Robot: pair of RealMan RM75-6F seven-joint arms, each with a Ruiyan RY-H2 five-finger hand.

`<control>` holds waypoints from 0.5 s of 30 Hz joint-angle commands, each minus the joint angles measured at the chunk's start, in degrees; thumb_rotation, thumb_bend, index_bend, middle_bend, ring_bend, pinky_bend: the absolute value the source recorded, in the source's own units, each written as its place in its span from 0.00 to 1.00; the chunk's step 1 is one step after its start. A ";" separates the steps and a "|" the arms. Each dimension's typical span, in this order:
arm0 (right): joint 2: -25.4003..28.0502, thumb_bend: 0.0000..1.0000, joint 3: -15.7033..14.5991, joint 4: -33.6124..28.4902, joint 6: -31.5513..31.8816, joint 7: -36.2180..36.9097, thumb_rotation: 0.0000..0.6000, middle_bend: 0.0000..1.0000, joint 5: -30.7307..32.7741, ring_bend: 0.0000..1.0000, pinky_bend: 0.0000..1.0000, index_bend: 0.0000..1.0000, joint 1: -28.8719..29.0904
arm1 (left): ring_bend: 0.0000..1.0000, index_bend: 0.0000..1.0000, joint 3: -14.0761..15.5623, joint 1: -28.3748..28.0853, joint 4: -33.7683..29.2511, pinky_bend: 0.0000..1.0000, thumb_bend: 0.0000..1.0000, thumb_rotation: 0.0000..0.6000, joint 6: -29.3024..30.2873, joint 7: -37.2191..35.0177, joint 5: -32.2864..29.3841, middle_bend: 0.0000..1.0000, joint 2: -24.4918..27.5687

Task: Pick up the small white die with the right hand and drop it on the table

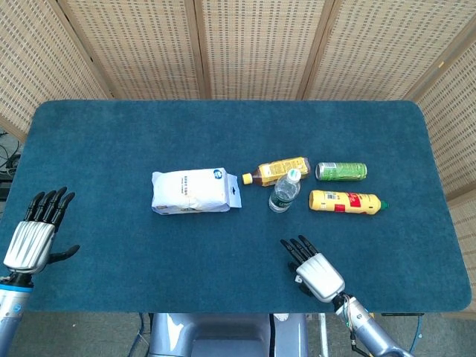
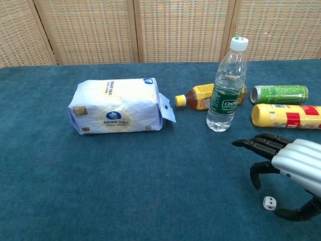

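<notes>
the small white die (image 2: 269, 203) lies on the blue table (image 2: 125, 181) at the lower right of the chest view, a red pip on its facing side; in the head view it is partly visible beside the hand. the right hand (image 2: 293, 165) hovers above it in the lower right of the frame, fingers spread and curved downward, with one dark fingertip to the left of the die and the thumb curling in along the table to its lower right, neither touching it as far as can be told, so the hand holds nothing. the left hand (image 1: 33, 234) sits at the lower left edge of the head view, fingers straight and apart, empty. at mid-frame a white tissue pack (image 2: 118, 106) lies on its side, and to its right a clear water bottle (image 2: 227, 88) stands upright. just behind the bottle lies a yellow tea bottle (image 2: 200, 97). at the right edge a green can (image 2: 280, 94) lies on its side, with a yellow bottle (image 2: 286, 116) lying just in front of it.
</notes>
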 commanded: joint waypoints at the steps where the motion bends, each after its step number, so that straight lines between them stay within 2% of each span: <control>1: -0.04 0.26 -0.09 0.22 -0.04 0.04 1.00 0.00 0.14 0.00 0.00 0.45 0.04 | 0.00 0.00 0.01 0.06 -0.01 0.00 0.03 1.00 0.10 -0.01 0.00 0.00 0.00; 7: -0.02 0.31 -0.22 0.57 0.05 0.24 1.00 0.00 0.66 0.00 0.00 0.46 0.08 | 0.00 0.00 -0.01 0.00 0.03 0.00 0.03 1.00 0.04 0.02 0.00 0.00 -0.05; 15: -0.53 0.31 -0.74 0.89 0.10 0.26 1.00 0.01 0.63 0.00 0.00 0.48 0.25 | 0.00 0.00 0.00 0.03 0.02 0.00 0.03 1.00 0.07 0.02 -0.03 0.00 -0.03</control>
